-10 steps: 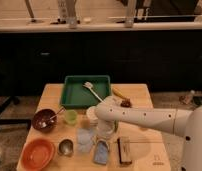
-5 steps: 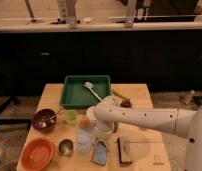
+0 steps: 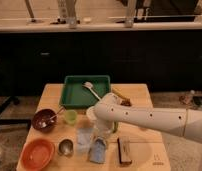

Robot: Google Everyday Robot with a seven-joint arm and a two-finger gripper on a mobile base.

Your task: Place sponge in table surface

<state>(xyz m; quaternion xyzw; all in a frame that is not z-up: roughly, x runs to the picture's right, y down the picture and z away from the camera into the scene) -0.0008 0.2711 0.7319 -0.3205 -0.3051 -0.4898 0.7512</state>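
While the sponge (image 3: 98,150) lies low in the frame, a little left of centre, it hangs above the table surface (image 3: 146,150) with its upper end held in the gripper (image 3: 102,135). The gripper's fingers are closed together; they pinch the sponge's top edge. The sponge looks slightly tilted, its lower end toward the bottom edge of the frame.

Just left of the sponge, a thin light-blue cloth (image 3: 84,137) lies flat on the wood. Just right of the sponge sits a dark brown block (image 3: 125,150) with a pale stripe. The white arm (image 3: 149,119) reaches in from the right edge of the frame, bends at a rounded joint near the centre and drops down to the gripper.

Further left, a small metal cup (image 3: 66,147) stands beside the cloth, and an orange bowl (image 3: 36,153) fills the lower left corner of the table. Above them are a dark brown bowl (image 3: 44,120) with a spoon handle leaning out of it and a small green cup (image 3: 70,117).

At the far side of the table, in the middle of the frame, a green tray (image 3: 74,100) holds a white long-handled utensil (image 3: 92,90). Right of the tray, a small brown item (image 3: 125,102) lies near the arm's joint.
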